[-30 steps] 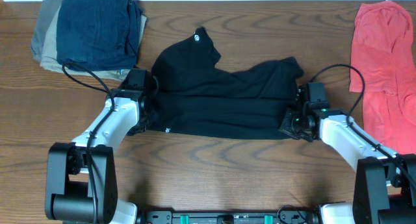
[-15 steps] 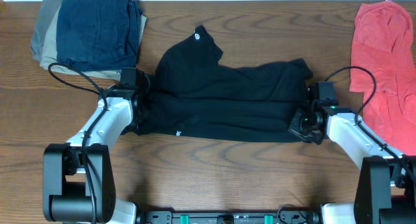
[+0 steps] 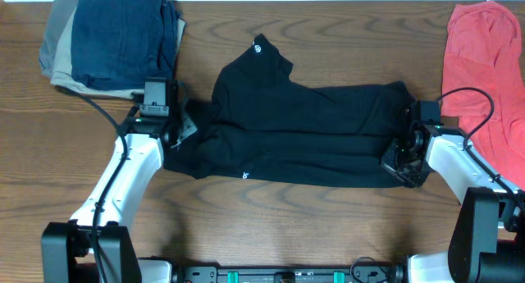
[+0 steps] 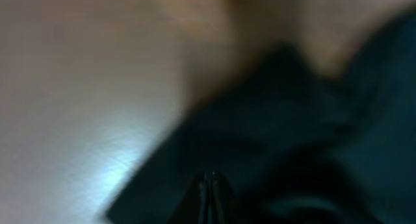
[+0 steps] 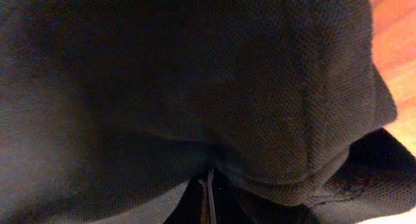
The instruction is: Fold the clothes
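We take the brown wood-grain table [image 3: 262,225] as our reference. Across the table's middle lies the long black soft-fabric garment [image 3: 303,135], stretched left to right. One flap rises toward the table's far edge. On the table's right end lies a crumpled red-pink shirt [image 3: 480,70]. On the far left corner sits a folded stack of navy-blue and khaki garments [image 3: 115,37].

The left gripper [image 4: 209,184] sits at the garment's end toward the table's left, its jaws clenched together. Its wrist view is blurred, so we judge from the overhead view, where the cloth gathers at it, that it pinches fabric. The right gripper [image 5: 209,185] is at the opposite end, jaws pressed tight, with black weave bunched over them. We take that as a firm grasp.

We judge the step in hand to be spreading the garment flat before the first fold. To do it well, we would draw both ends apart evenly and low over the table. The pull should be just enough to remove the wrinkles without dragging the cloth toward either neighbouring pile. The raised flap also needs laying flat. The small white round logo marks [image 3: 260,47] can help us check alignment. One is on the flap and another on the near hem.
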{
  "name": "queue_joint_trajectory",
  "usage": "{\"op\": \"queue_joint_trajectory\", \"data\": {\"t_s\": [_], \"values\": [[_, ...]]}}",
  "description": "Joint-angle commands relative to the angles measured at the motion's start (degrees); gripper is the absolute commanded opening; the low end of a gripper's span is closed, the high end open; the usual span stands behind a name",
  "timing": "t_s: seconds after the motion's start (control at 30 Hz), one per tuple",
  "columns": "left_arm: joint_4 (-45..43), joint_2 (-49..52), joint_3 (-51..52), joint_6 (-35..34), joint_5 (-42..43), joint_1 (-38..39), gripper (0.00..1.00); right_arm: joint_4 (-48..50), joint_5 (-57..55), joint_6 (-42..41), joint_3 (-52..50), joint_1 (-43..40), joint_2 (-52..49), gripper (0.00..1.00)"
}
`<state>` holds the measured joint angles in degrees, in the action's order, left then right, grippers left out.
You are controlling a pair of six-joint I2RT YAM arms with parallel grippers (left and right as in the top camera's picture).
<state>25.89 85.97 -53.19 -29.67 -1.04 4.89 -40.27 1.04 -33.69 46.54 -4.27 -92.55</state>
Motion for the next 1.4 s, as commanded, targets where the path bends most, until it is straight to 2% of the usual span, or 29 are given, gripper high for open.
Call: {"op": "queue_joint_trajectory", "data": {"t_s": [0.0, 0.6, 0.67, 0.77, 0.87, 0.93, 1.1, 1.37], "values": [[-1.3, 1.5, -0.3, 6.7, 9.3, 1.7, 0.06, 0.7, 2.5, 2.0, 1.1, 0.0, -0.8, 0.01], [-7.4, 15.4, -0.3, 6.8, 8.9, 2.5, 0.06, -1.1, 2.7, 3.8, 1.1, 0.7, -0.8, 0.01], [-6.9, 15.9, -0.3, 6.6, 6.9, 2.5, 0.06, -1.3, 2.6, 3.8, 1.1, 0.7, -0.8, 0.01], [-3.8, 15.8, -0.3, 1.0, -1.2, 2.1, 0.06, -1.4, 2.6, 3.9, 1.1, 0.7, -0.8, 0.01], [2.6, 15.7, -0.3, -8.7, -10.2, 0.7, 0.06, -1.4, 2.6, 4.0, 1.1, 0.7, -0.8, 0.01], [5.8, 15.7, -0.3, -12.2, -11.7, -0.5, 0.06, -1.3, 2.6, 4.2, 1.1, 0.7, -0.8, 0.01], [11.8, 15.4, -0.3, -15.7, -11.4, -4.0, 0.06, -1.1, 2.2, 4.5, 1.1, 0.7, -0.8, 0.01], [17.0, 9.1, -0.3, -15.6, -11.3, -4.7, 0.06, -1.7, 2.2, 4.6, 1.2, 0.6, -0.7, 0.01]]}}
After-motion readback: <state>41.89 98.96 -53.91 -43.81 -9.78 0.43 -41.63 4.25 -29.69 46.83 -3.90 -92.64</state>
